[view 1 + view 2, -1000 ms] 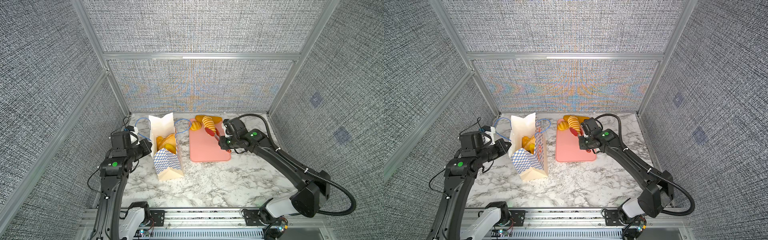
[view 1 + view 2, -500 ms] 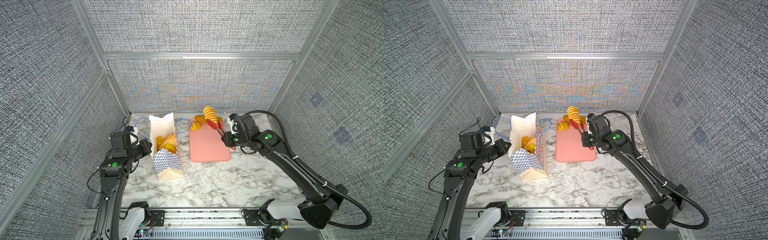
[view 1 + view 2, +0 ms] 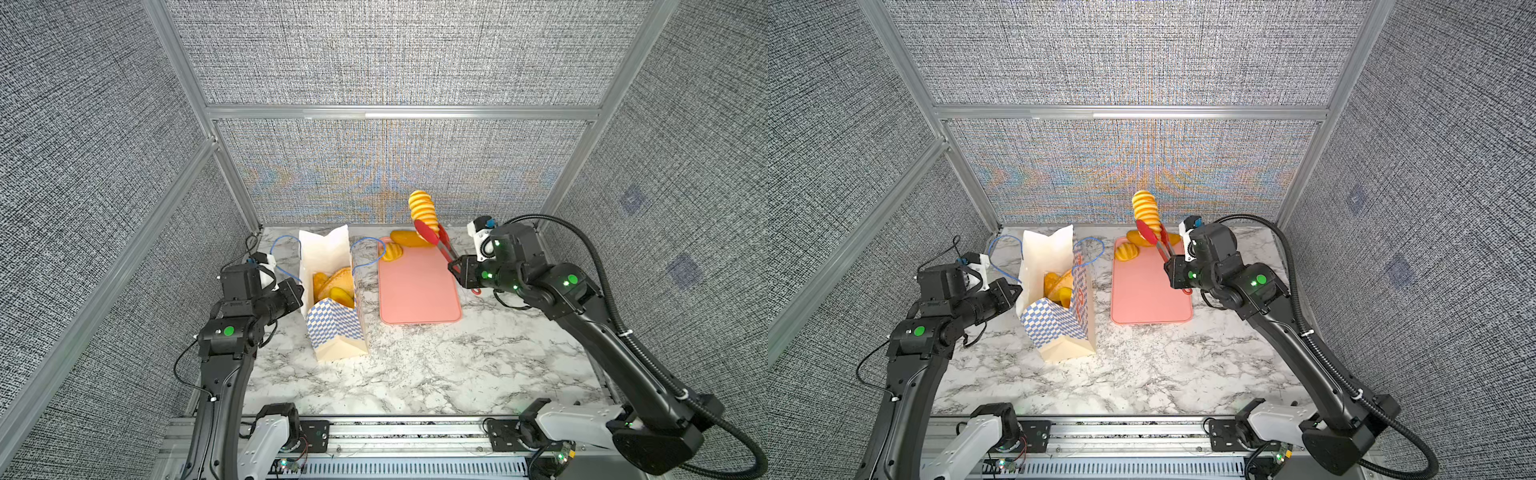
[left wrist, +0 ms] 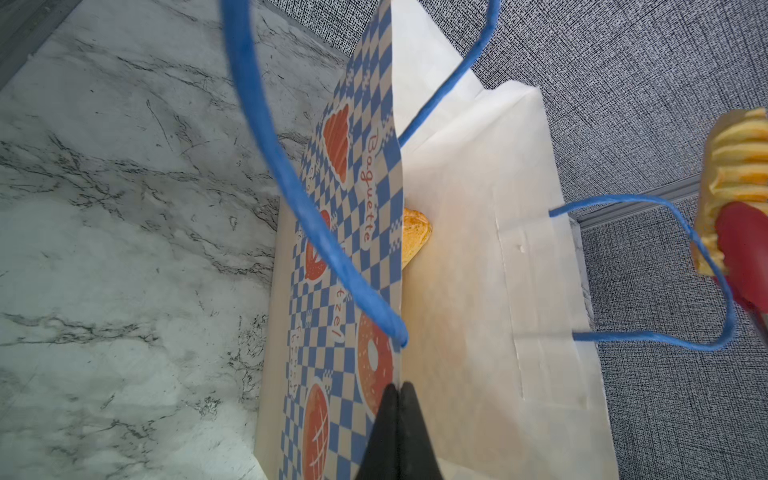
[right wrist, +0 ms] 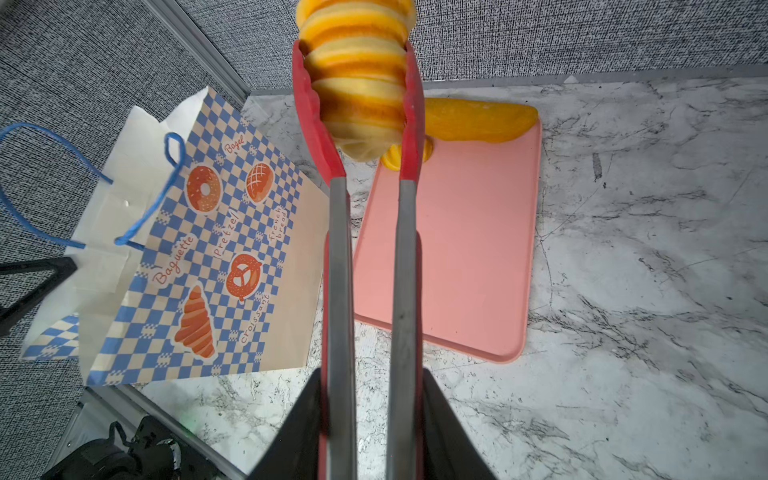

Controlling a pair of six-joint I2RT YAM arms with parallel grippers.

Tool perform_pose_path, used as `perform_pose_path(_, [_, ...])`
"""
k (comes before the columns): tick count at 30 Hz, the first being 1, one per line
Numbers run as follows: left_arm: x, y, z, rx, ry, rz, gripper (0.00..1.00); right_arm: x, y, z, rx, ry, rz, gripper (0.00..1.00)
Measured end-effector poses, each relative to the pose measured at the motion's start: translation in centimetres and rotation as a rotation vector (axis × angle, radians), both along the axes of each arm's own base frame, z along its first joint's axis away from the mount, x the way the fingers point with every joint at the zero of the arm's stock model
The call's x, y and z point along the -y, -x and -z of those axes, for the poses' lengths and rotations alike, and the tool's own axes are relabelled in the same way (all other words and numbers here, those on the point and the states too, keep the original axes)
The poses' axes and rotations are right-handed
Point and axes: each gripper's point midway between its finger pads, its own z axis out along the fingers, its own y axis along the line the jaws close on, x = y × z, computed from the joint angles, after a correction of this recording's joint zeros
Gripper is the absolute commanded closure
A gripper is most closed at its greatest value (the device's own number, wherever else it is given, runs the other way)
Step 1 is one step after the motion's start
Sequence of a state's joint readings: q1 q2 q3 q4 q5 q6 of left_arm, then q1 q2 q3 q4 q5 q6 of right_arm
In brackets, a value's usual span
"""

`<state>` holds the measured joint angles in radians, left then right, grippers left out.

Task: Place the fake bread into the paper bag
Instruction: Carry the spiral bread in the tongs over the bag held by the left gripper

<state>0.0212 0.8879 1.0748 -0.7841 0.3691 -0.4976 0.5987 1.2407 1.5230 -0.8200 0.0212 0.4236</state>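
Right gripper (image 5: pixel 372 374): clenched on the steel handles of the red tongs (image 5: pixel 338 249), whose tips pinch a ridged roll (image 5: pixel 357 83) between them. Both top views confirm that the roll is held nearly upright in the air, raised over the far end of the pink tray (image 3: pixel 415 291) and touching nothing but the tongs. Below the tong tips, on the tray's far edge, lie a long loaf (image 3: pixel 409 237) and a small bun (image 3: pixel 392 251) (the right wrist view hides most of the bun behind a tong arm). Left gripper (image 4: pixel 398 399): fingers pressed together on the upper rim of the paper bag (image 4: pixel 478 249), at its checkered wall. The bag stands open on the marble table (image 3: pixel 415 365), off to the side of the tongs and not touching them. A top view shows several pieces of bread (image 3: pixel 334 280) inside the bag. The left wrist view shows only one corner of them, and the right wrist view, facing the printed side, shows none. Blue cord handles (image 4: pixel 266 124) arch over the left gripper's fingers.
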Motion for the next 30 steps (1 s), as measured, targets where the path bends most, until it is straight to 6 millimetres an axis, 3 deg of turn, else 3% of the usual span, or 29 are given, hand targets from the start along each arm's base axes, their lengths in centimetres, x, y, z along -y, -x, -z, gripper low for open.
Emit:
perform_pose_path(14, [0.0, 0.2, -0.2, 0.007, -0.001, -0.001, 1.00, -0.9, 1.3, -4.0, 0.064, -0.087, -0.046, 0.65])
perform_pose_path(30, [0.0, 0.3, -0.3, 0.011, -0.002, -0.003, 1.00, -3.2, 2.1, -5.6, 0.077, -0.115, -0.121, 0.65])
